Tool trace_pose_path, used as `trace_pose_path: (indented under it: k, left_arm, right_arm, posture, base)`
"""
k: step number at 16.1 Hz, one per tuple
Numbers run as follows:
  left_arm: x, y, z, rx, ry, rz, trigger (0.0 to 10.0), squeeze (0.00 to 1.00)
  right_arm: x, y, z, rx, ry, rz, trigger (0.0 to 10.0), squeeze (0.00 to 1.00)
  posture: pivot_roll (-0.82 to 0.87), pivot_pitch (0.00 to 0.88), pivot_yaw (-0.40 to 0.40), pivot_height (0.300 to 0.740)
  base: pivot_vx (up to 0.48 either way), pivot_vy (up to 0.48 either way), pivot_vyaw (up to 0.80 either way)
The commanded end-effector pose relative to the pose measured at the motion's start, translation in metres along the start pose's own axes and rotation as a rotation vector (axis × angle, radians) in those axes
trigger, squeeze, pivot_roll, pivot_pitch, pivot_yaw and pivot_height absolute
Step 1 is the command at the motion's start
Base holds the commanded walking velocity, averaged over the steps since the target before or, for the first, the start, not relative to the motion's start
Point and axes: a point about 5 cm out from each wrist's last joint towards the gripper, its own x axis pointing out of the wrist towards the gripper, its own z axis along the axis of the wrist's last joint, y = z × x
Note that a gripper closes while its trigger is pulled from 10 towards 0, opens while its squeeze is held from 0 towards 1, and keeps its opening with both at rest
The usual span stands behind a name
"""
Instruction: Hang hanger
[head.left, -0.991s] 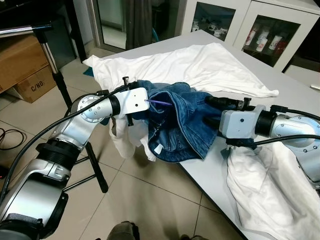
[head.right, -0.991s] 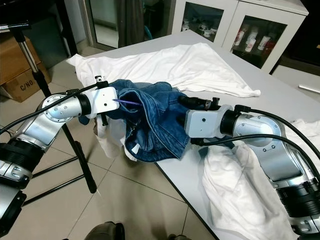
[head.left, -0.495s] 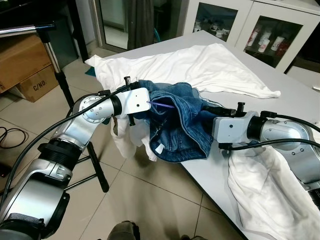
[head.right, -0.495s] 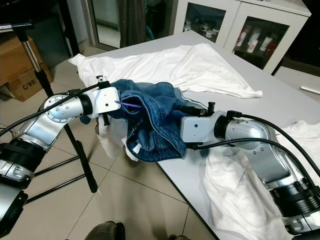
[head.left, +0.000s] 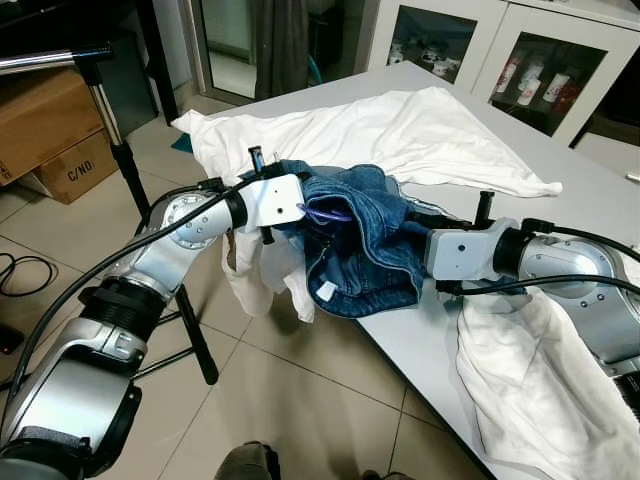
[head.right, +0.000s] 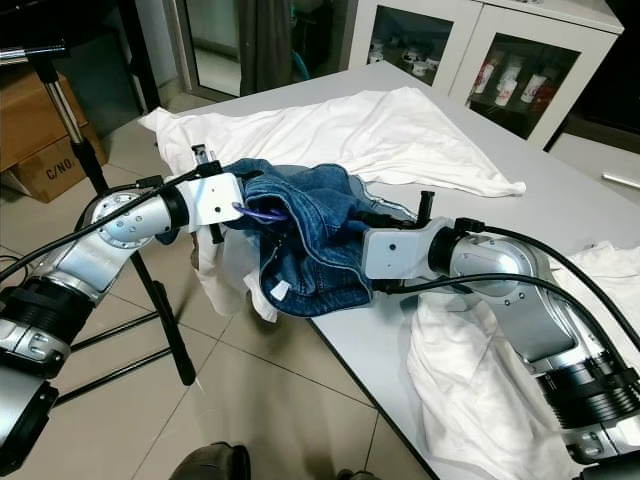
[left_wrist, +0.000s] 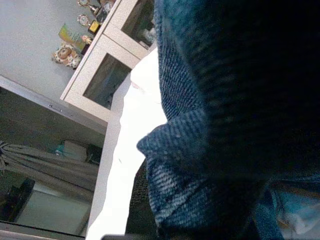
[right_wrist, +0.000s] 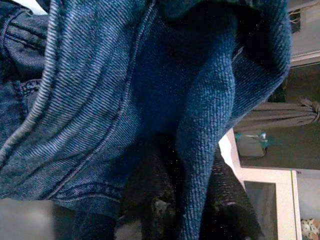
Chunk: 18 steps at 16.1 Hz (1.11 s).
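Denim garment (head.left: 365, 240): blue, bunched at the near corner of the grey worktop (head.left: 590, 170), its lower folds hanging over the edge toward the tiled floor (head.left: 300, 400); a small white label shows at its 7 o'clock.

Hanger (head.left: 325, 211): purple, a short stretch visible at the garment's 9 o'clock, running from the left hand into the denim.

Left hand (head.left: 300, 208): at the garment's 9 o'clock, at the hanger's end; fingers hidden by cloth, so cannot tell whether spread or pressed together.

Right hand (head.left: 418, 250): at the garment's 3 o'clock, buried in the denim. The right wrist view shows dark fingers (right_wrist: 150, 200) with a denim fold between them, pinching the cloth.

White sheet (head.left: 400, 130): spread over the worktop at the garment's 12 o'clock.

White cloth (head.left: 530, 370): draped under the right arm at 4 o'clock.

Metal stand (head.left: 110, 140): on the floor at 9 o'clock, cardboard boxes (head.left: 50, 130) behind it.

Glass-door cabinet (head.left: 500, 60): at 1 o'clock.
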Motion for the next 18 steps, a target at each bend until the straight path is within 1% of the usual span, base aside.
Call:
trace_pose_path:
  k: [1, 15, 16, 17, 18]
  left_arm:
    - [0.0025, 0.0078, 0.0073, 0.016, -0.030, 0.029, 10.0, 0.00]
    - [0.0028, 0.0073, 0.0071, 0.022, -0.032, 0.039, 10.0, 0.00]
    - [-0.0047, 0.0137, 0.0026, -0.052, -0.036, 0.115, 10.0, 1.00]
    - [-0.0067, 0.0150, 0.0024, -0.081, -0.043, 0.146, 10.0, 1.00]
    - [-0.0052, 0.0160, 0.0033, -0.068, -0.042, 0.161, 10.0, 1.00]
  right_arm:
    - [-0.0007, -0.0041, -0.0013, -0.007, 0.009, -0.008, 0.0, 0.00]
    - [-0.0004, -0.0037, -0.0014, -0.008, 0.008, -0.010, 0.0, 0.00]
    - [-0.0007, -0.0044, -0.0048, 0.008, 0.014, -0.052, 0.0, 0.00]
    - [0.0001, -0.0057, -0.0056, 0.015, 0.012, -0.074, 0.0, 0.00]
    - [0.0006, -0.0058, -0.0054, 0.016, 0.011, -0.075, 0.0, 0.00]
  posture:
    - [0.08, 0.020, -0.047, 0.740]
    - [0.08, 0.020, -0.047, 0.740]
    - [0.09, 0.028, -0.048, 0.740]
    - [0.09, 0.028, -0.048, 0.740]
    - [0.09, 0.027, -0.048, 0.740]
  base:
    - [0.000, 0.000, 0.00]
    - [0.000, 0.000, 0.00]
    - [0.000, 0.000, 0.00]
    - [0.000, 0.000, 0.00]
    - [0.000, 0.000, 0.00]
